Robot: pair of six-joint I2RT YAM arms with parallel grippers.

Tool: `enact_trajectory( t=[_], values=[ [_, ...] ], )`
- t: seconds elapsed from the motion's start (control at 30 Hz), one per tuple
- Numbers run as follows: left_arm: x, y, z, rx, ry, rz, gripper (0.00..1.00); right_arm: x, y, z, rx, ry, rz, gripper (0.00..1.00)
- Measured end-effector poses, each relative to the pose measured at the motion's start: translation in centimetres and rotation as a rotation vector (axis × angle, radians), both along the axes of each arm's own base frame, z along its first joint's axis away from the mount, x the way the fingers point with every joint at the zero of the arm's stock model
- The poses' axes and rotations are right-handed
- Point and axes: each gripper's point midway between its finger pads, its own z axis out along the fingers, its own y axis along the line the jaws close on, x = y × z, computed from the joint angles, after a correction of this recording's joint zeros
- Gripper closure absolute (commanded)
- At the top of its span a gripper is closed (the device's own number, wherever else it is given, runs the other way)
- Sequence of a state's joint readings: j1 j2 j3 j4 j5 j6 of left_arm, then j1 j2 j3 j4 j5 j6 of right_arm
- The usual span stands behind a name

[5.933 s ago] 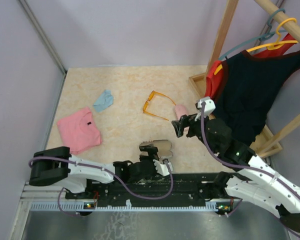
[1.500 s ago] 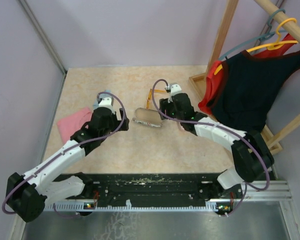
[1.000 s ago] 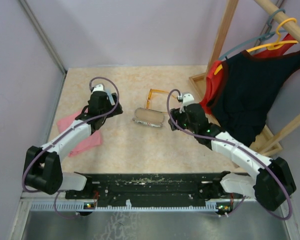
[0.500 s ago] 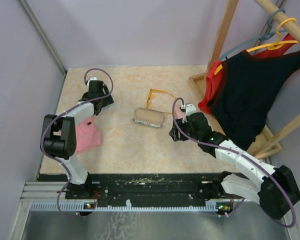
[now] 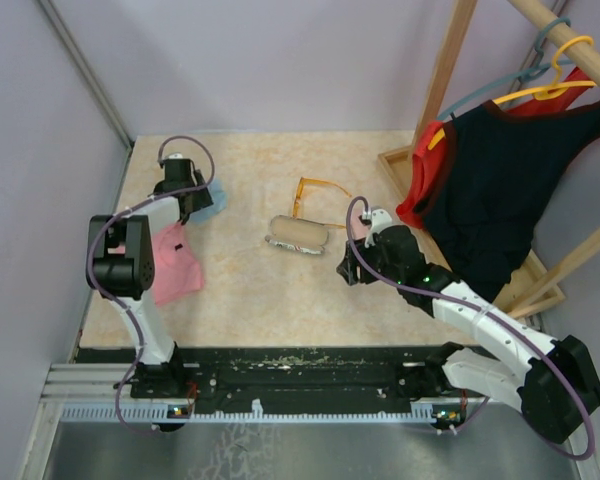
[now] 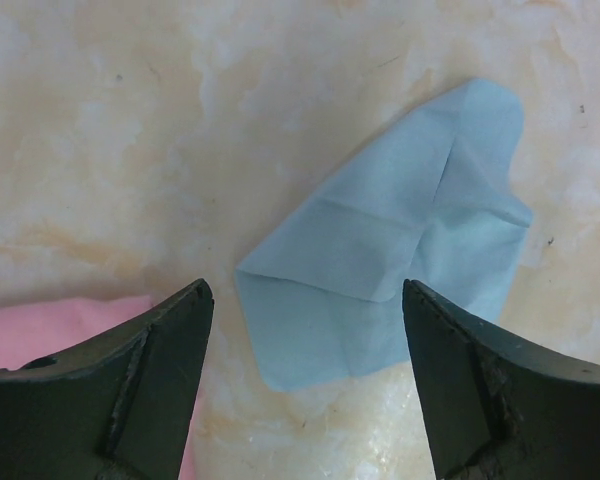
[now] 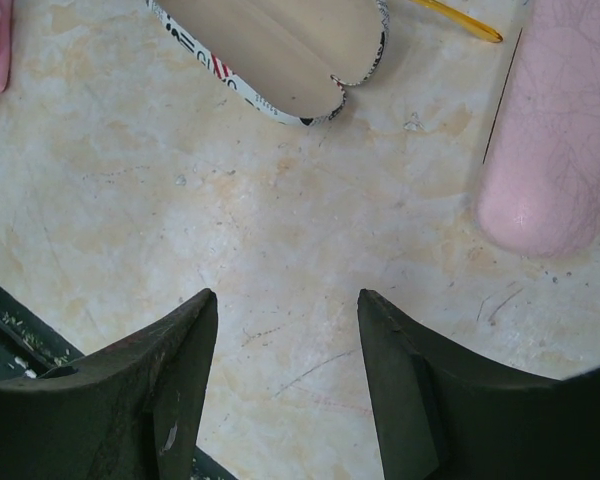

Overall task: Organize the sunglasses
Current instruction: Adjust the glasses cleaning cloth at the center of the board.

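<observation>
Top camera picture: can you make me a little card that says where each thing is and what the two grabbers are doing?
Left gripper: open, above the blue cloth
Right gripper: open, empty, above bare table
Printed case: mid-table, tan inside up
Orange sunglasses: just behind that case
Pink case: near the right gripper
Pink garment: left side
Black sunglasses: not in view
</observation>
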State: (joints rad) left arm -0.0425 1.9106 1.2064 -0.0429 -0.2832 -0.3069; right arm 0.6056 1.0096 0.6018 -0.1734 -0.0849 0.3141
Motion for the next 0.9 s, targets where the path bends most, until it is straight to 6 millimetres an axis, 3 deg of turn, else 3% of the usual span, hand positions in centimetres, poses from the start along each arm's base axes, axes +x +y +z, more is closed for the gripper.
enact_trajectory(
  t=[0.17, 0.3, 0.63, 0.73, 0.9],
  values=[
    [0.6, 0.3, -1.5, -0.021, 0.017, -0.044, 0.2, -0.2, 0.2, 0.0, 0.003, 0.001, 0.017, 0.42],
    [1.4, 0.6, -1.9, -0.034, 0.014, -0.068, 0.3, -0.3, 0.3, 0.0, 0.007, 0.004, 0.025, 0.42],
    [2.7, -0.3, -2.0, -0.079, -0.014, -0.148, 0.75, -0.3, 0.4, -0.2, 0.004, 0.013, 0.03, 0.42],
    [2.6, -1.0, -2.0, -0.102, -0.014, -0.178, 0.95, -0.3, 0.4, -0.4, 0.001, 0.019, 0.03, 0.42],
    [2.3, -1.4, -0.8, -0.12, -0.026, -0.194, 0.98, -0.6, 0.6, -0.4, 0.012, 0.029, 0.042, 0.42]
  ],
)
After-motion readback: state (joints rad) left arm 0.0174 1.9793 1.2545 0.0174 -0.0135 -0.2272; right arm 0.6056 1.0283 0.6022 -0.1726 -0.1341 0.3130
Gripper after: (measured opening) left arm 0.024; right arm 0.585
